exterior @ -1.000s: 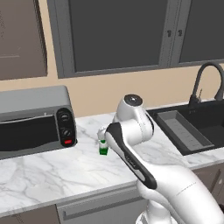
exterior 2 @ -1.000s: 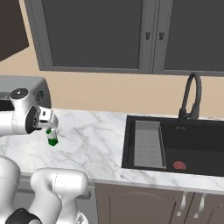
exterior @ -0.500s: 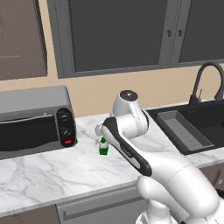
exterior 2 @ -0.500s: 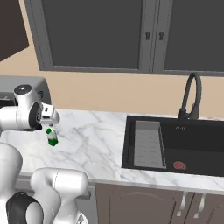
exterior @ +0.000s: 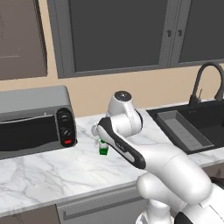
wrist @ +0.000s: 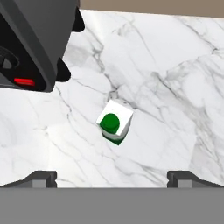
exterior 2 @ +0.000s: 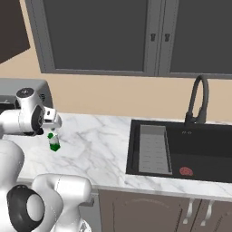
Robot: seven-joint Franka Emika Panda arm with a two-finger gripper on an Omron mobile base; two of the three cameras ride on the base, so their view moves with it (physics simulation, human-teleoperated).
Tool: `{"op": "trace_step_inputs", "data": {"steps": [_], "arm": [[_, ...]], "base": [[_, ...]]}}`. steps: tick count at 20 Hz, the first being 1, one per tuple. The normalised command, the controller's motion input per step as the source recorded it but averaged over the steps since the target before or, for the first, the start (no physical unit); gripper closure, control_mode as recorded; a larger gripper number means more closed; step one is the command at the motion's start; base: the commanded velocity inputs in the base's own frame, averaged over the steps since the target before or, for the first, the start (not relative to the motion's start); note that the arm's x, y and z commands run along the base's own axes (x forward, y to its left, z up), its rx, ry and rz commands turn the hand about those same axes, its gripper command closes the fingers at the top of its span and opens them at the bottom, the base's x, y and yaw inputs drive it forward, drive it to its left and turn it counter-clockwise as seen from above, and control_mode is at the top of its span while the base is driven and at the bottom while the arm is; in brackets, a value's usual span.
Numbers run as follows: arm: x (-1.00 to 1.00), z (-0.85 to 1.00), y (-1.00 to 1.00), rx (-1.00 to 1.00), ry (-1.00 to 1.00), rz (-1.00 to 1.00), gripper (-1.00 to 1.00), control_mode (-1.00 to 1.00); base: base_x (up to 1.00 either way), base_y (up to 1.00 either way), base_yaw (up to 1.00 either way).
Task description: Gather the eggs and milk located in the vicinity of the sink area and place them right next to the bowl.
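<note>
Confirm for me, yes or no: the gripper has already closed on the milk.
No. In the hand view the milk stands free on the marble counter, with the gripper fingertips spread wide apart and clear of it.

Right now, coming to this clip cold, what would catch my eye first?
Probably the milk, a small white carton with a green cap, standing alone on the marble counter beside the grey toaster oven. The white arm bends over it, its open hand poised above with fingertips spread wide. Off to the side, the black sink holds a flat red round thing.
</note>
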Motion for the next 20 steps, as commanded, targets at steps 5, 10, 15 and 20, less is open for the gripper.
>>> {"op": "trace_step_inputs", "data": {"steps": [5,10,15,20], "arm": [[0.03,-0.26,0.01,0.0,0.08,0.0,-1.0,-1.0],[0.17,-0.24,0.0,0.0,0.05,0.0,-1.0,-1.0],[0.33,-0.01,0.0,0.0,0.01,-0.02,-1.0,-1.0],[0.05,-0.01,0.01,0.0,0.01,-0.01,-1.0,-1.0]], "base": [[0.0,0.0,0.0],[0.0,0.0,0.0],[0.0,0.0,0.0],[0.0,0.0,0.0]]}}
